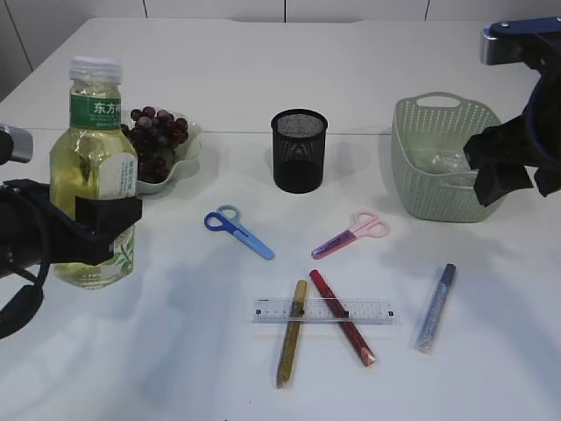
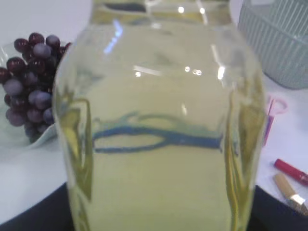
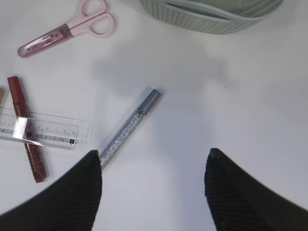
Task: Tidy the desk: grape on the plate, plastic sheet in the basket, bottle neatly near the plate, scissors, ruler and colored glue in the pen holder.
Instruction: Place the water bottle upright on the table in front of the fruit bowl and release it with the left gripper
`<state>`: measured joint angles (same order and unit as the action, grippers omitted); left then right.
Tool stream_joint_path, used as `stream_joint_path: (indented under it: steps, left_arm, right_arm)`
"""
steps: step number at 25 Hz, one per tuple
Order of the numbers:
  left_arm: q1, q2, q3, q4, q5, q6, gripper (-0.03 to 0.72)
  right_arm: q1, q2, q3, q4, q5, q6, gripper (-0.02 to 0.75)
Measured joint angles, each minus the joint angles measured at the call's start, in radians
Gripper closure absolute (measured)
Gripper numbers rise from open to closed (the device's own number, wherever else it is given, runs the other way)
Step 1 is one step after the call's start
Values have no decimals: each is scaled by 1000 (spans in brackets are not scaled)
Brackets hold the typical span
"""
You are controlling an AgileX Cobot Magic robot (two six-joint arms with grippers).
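My left gripper (image 1: 105, 230) is shut on the bottle (image 1: 92, 175) of yellow-green tea, held upright at the left, in front of the plate (image 1: 187, 156) that holds the grapes (image 1: 156, 132). The bottle (image 2: 159, 125) fills the left wrist view. My right gripper (image 1: 501, 171) is open and empty, raised in front of the green basket (image 1: 443, 158), which holds the clear plastic sheet (image 1: 438, 162). On the table lie blue scissors (image 1: 238, 231), pink scissors (image 1: 351, 234), a clear ruler (image 1: 324, 310), and gold (image 1: 291, 333), red (image 1: 342, 317) and silver (image 1: 436, 307) glue pens. The black mesh pen holder (image 1: 299, 149) stands at the centre back.
In the right wrist view the open jaws (image 3: 153, 159) hover over bare table beside the silver glue pen (image 3: 129, 126), with the pink scissors (image 3: 67, 30), ruler (image 3: 43, 127), red glue pen (image 3: 28, 130) and basket rim (image 3: 211, 17) around.
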<state>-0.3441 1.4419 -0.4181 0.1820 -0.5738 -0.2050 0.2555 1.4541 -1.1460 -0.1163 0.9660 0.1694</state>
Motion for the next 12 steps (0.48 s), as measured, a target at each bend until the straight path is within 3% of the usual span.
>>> stream_joint_path:
  steps: [12]
  left_arm:
    - [3,222,0,-50,-434,0,244]
  right_arm:
    - [0,0,0,-21,4,0,214]
